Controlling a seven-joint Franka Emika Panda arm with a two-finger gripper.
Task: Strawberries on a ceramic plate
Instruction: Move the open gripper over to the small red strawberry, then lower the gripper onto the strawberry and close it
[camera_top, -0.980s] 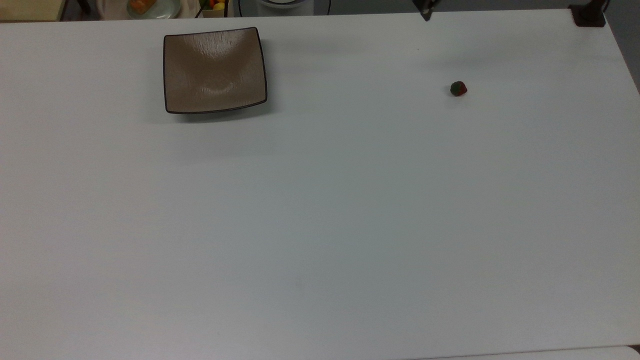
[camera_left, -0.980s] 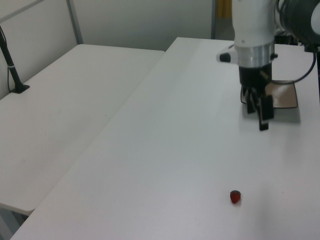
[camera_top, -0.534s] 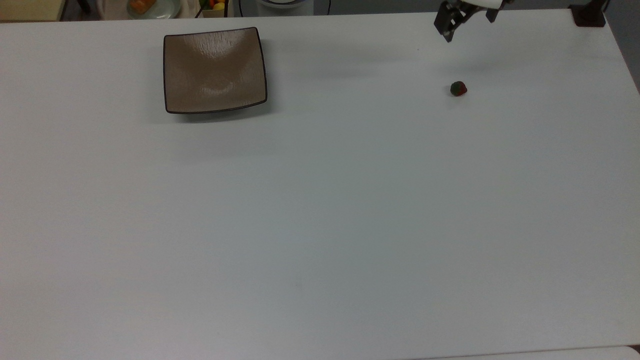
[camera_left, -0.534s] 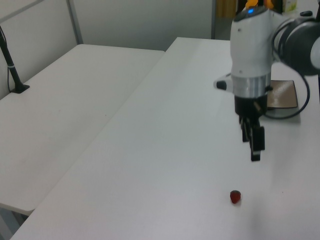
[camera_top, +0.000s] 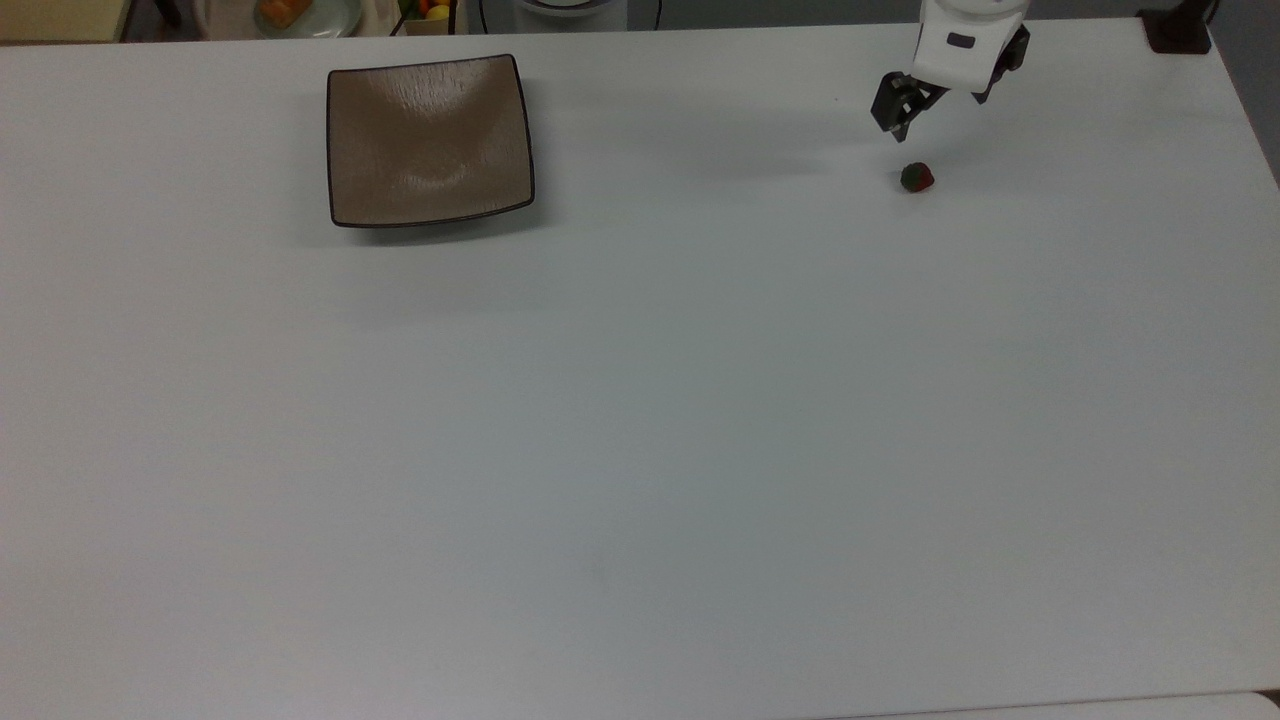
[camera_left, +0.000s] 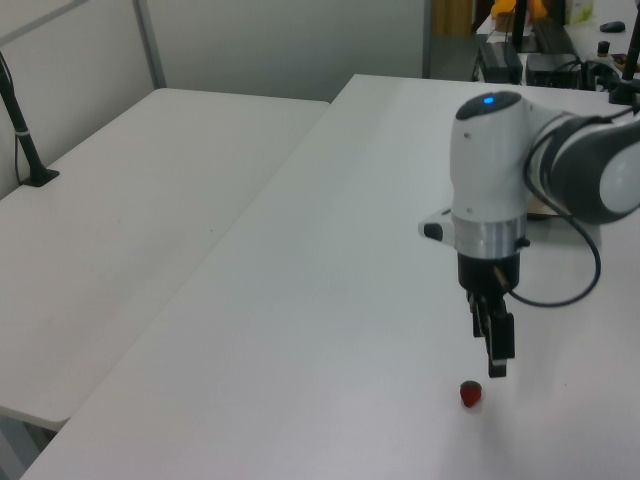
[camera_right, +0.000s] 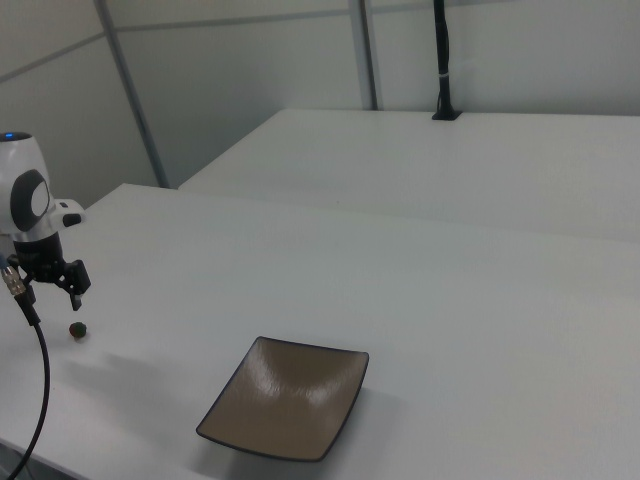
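Observation:
A tiny red strawberry (camera_top: 917, 178) with a dark green cap lies on the white table, at the top view's upper right. My gripper (camera_top: 893, 118) hangs open and empty just above it, a little toward the top view's upper edge. In the left view the fingertips (camera_left: 496, 362) hover slightly above and right of the strawberry (camera_left: 471, 394). The square tan-brown ceramic plate (camera_top: 430, 140) sits empty far off at the top view's upper left. The right view shows the plate (camera_right: 285, 397) near the front, with the strawberry (camera_right: 77, 329) and gripper (camera_right: 70, 290) at its far left.
The white table (camera_top: 640, 450) spreads wide below the plate and strawberry. Off its far edge is a pale round dish (camera_top: 300, 12) with orange food, and a black post base (camera_top: 1175, 30) stands on the table's corner at the top view's upper right. A second white table (camera_left: 150, 200) stands at the left view's left.
The arm has come in from the top view's upper edge and dropped toward the strawberry. The fingers now hang just above it. Strawberry and plate have not moved.

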